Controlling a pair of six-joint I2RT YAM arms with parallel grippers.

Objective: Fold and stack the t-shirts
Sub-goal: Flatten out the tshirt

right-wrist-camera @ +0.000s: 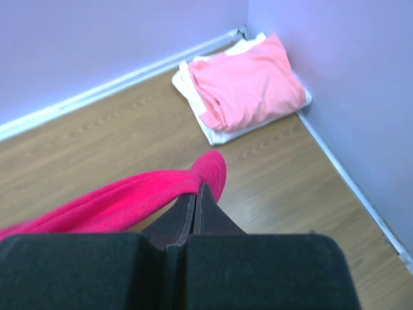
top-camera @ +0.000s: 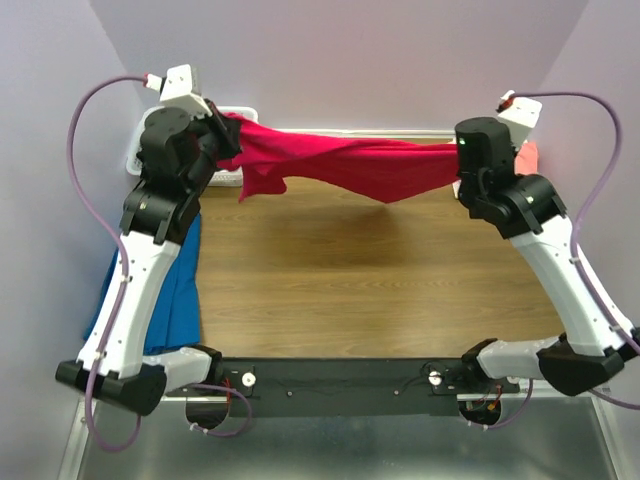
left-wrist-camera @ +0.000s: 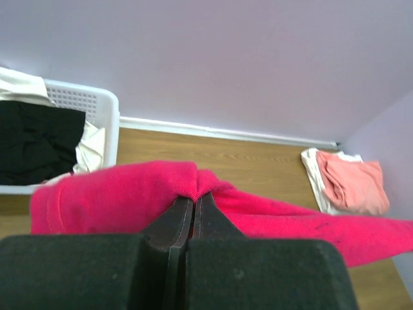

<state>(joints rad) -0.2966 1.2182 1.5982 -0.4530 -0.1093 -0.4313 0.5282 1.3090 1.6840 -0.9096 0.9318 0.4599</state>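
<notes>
The crimson-red t-shirt [top-camera: 350, 165] hangs stretched in the air between both grippers at the far side of the table. My left gripper [top-camera: 228, 128] is shut on its left end, seen pinched in the left wrist view [left-wrist-camera: 195, 195]. My right gripper [top-camera: 458, 160] is shut on its right end, seen in the right wrist view [right-wrist-camera: 197, 188]. A folded salmon-pink t-shirt [right-wrist-camera: 248, 81] lies on a folded white one [right-wrist-camera: 193, 97] in the far right corner; this stack also shows in the left wrist view [left-wrist-camera: 352, 184]. A black t-shirt [left-wrist-camera: 35, 139] and a cream one [left-wrist-camera: 87, 145] lie in the basket.
A white lattice basket [left-wrist-camera: 97, 103] stands at the far left behind my left arm [top-camera: 165, 170]. A blue cloth [top-camera: 180, 290] lies along the table's left edge. Purple walls close the back and both sides. The wooden table [top-camera: 370, 270] lies under the hanging shirt.
</notes>
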